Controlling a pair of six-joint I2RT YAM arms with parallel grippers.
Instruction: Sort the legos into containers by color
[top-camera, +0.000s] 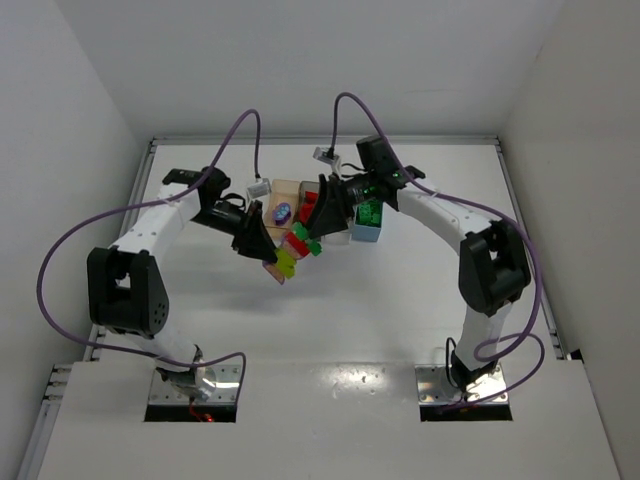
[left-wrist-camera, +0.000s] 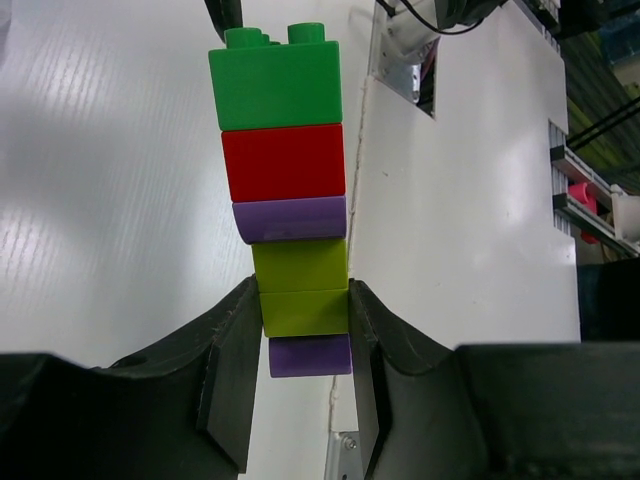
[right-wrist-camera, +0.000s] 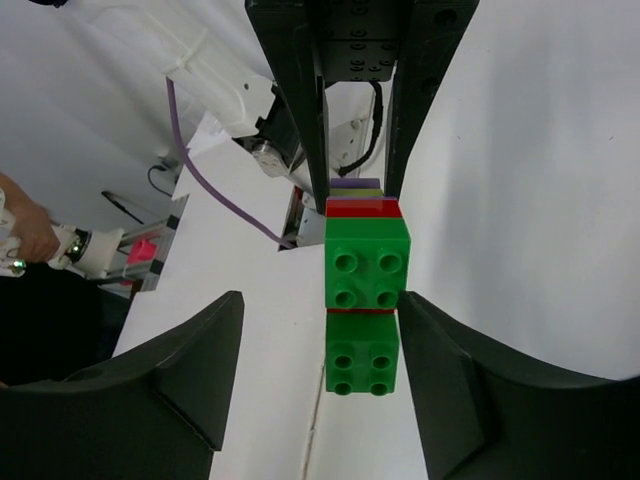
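Observation:
A stack of legos (left-wrist-camera: 290, 220) hangs above the table in my left gripper (left-wrist-camera: 305, 335), which is shut on its lime-yellow brick (left-wrist-camera: 303, 310). From the grip outward the stack runs lime, purple, red and green, and a purple brick (left-wrist-camera: 310, 355) sits behind the grip. My right gripper (right-wrist-camera: 320, 310) faces the stack's green end (right-wrist-camera: 367, 262) with its jaws open to either side. Its right finger (right-wrist-camera: 440, 370) is at the green brick's edge and the left finger stands well clear. From above, the stack (top-camera: 292, 250) hangs between both grippers, just in front of the containers.
The containers stand in a row at the back middle. The tan bin (top-camera: 290, 190) holds a purple brick (top-camera: 283, 211). The light blue bin (top-camera: 366, 235) holds green bricks (top-camera: 370, 213). Red bricks (top-camera: 310, 206) lie between them. Purple cables loop over both arms.

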